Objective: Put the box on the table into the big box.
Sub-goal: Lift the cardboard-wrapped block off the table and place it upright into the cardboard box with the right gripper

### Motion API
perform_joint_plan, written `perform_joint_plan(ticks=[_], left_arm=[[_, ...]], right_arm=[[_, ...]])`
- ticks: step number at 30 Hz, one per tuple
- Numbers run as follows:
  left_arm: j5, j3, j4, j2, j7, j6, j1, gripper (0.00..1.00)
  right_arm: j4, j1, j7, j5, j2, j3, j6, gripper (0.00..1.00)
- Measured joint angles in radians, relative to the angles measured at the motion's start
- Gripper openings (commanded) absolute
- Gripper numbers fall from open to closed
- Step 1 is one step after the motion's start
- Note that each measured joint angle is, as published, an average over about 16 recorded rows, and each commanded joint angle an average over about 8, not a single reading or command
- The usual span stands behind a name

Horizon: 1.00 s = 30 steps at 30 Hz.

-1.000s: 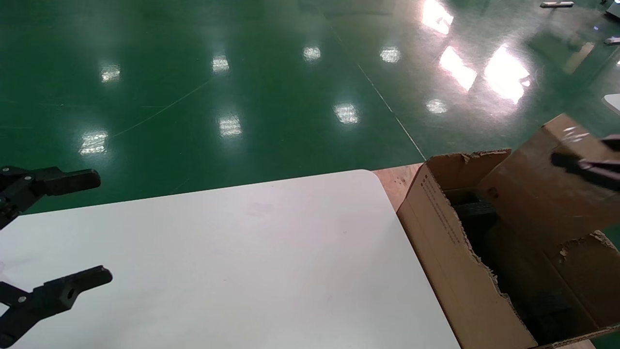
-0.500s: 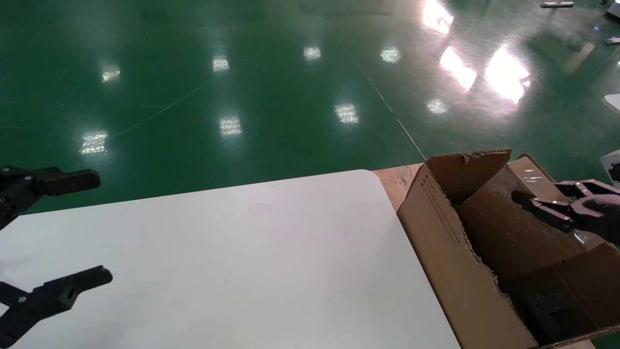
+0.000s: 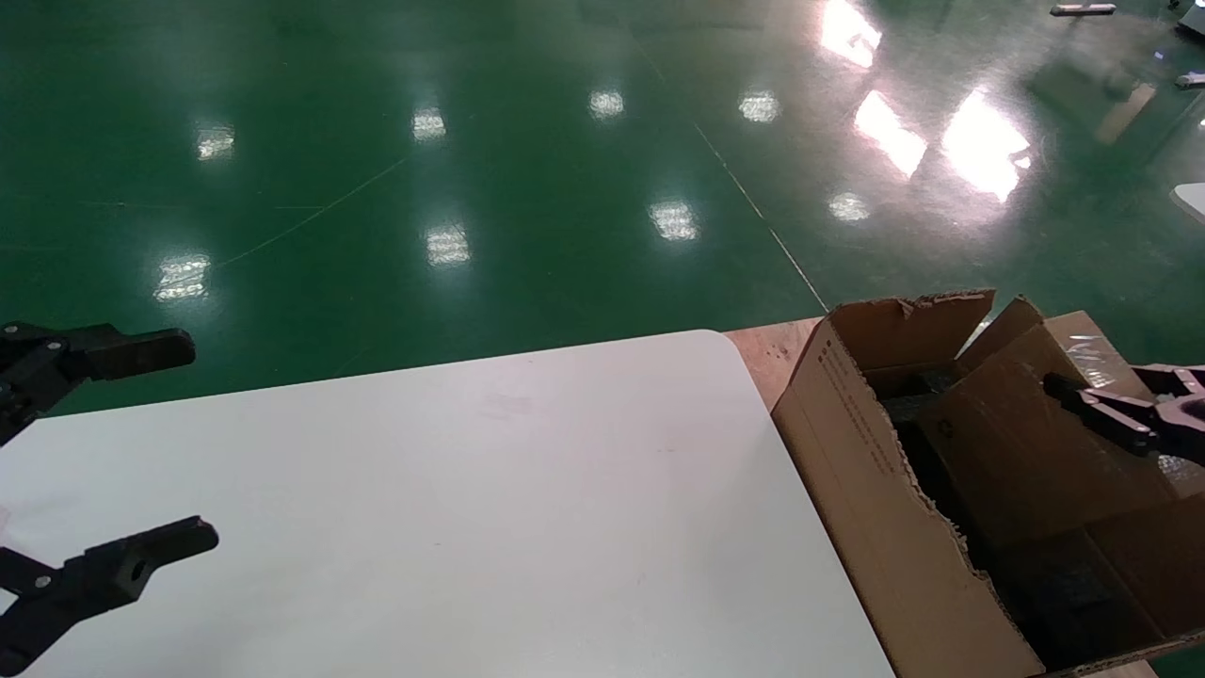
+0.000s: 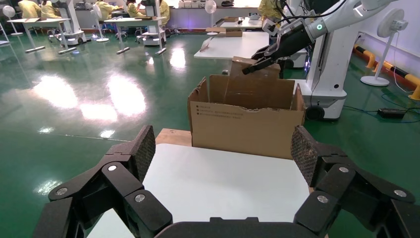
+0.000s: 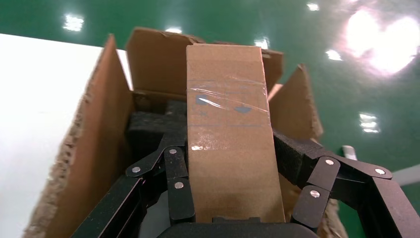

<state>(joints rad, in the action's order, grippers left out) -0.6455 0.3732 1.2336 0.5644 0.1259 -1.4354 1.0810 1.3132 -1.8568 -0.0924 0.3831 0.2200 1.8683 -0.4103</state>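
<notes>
Two end effectors are on my screens. Far left in the head view, my left end effector (image 3: 141, 447) hangs over the near left corner of the desk (image 3: 471, 508), fingers spread wide with nothing between them. Its wrist view shows the same: both mesh-faced pads (image 4: 144, 151) stand far apart, the white desk top running out ahead of them.

Moving right, the desk top carries nothing that I can see. Off its right edge stands the big box (image 3: 875, 471), its ragged torn rim up and small printed text on the side facing the desk. Dark foam blocks (image 3: 1054, 593) sit inside it.

Further right, the box (image 3: 1026, 452) is held tilted over the big box's opening, its lower part below the torn rim, clear tape shining on its top face. My right end effector (image 3: 1116, 400) comes in from the right edge and is clamped on it. In the right wrist view, the box (image 5: 230, 139) sits between the fingers (image 5: 176, 178), one on each long side, with foam and the big box's walls (image 5: 94, 148) beneath.
</notes>
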Motion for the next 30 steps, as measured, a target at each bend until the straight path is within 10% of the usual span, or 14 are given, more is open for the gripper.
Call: perform_joint_plan(ticks=[30], left_arm=[[0.0, 0.0, 0.0, 0.0, 0.0, 0.0, 0.0, 1.0]], right_arm=[[-0.182, -0.102, 0.106, -0.172, -0.072, 0.205, 0.035, 0.0]])
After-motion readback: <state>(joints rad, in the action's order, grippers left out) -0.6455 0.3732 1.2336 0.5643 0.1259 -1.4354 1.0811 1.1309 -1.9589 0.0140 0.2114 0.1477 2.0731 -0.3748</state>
